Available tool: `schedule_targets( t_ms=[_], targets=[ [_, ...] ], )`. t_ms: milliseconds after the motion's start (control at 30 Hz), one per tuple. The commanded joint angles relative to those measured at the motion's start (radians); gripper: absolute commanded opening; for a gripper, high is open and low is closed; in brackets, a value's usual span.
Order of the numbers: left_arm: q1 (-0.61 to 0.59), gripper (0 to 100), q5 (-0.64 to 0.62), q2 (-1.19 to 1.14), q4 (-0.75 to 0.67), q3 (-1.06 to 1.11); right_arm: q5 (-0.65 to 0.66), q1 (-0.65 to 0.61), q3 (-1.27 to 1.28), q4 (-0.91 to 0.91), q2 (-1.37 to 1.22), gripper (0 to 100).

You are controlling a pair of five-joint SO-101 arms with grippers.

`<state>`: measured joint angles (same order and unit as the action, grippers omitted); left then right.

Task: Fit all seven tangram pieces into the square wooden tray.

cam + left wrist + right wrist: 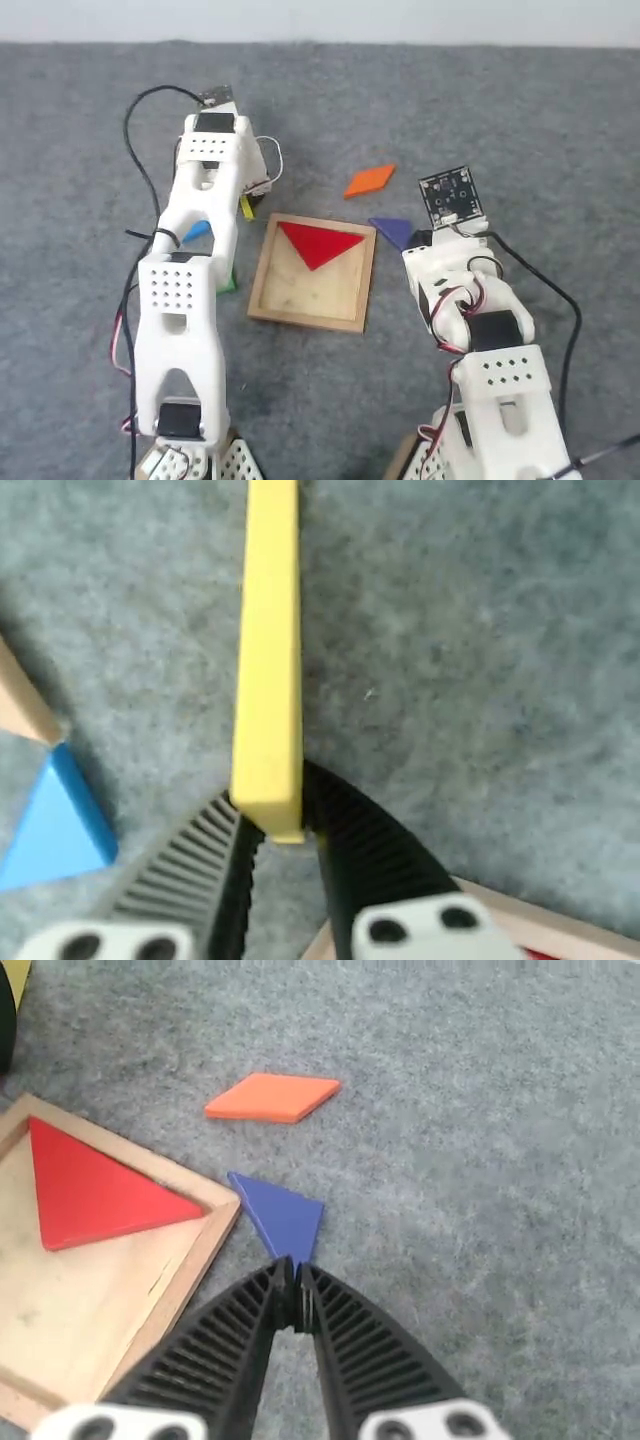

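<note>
The square wooden tray (pixel 262 300) lies between the arms with a red triangle (pixel 320 243) in its far part. My left gripper (pixel 283 830) is shut on a yellow piece (pixel 267 680), held on edge just off the tray's far left corner, with the piece (pixel 246 207) beside the wrist. A light blue triangle (pixel 55 820) lies next to it on the carpet. My right gripper (pixel 297 1282) is shut, its tips meeting at the near corner of a dark blue triangle (pixel 280 1215) that lies flat right of the tray (pixel 215 1235). An orange parallelogram (pixel 272 1097) lies beyond it.
A green piece (pixel 230 284) peeks out under the left arm beside the tray's left rim. Grey carpet covers the table. Black cables run along both arms. Open carpet stretches far right and in front of the tray.
</note>
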<state>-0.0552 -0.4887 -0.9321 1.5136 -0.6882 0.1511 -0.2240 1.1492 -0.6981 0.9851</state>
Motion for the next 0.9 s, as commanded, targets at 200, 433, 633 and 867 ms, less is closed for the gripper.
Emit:
schedule_targets(
  t_ms=[200, 433, 633, 867],
  targets=[
    [-0.008, 1, 0.011, 0.035, 0.017, -0.013, 0.014, -0.007, -0.009, 0.022, 0.019, 0.6],
    [-0.008, 1, 0.017, 0.183, 0.149, -0.001, 0.017, -0.007, -0.009, 0.022, 0.019, 0.6],
    [-0.009, 1, 0.101, 0.319, 0.172, 0.125, 0.018, -0.007, -0.009, 0.022, 0.019, 0.6],
    [-0.015, 1, 0.183, 0.640, 0.120, 0.409, 0.018, -0.007, -0.009, 0.022, 0.019, 0.6]
  ],
)
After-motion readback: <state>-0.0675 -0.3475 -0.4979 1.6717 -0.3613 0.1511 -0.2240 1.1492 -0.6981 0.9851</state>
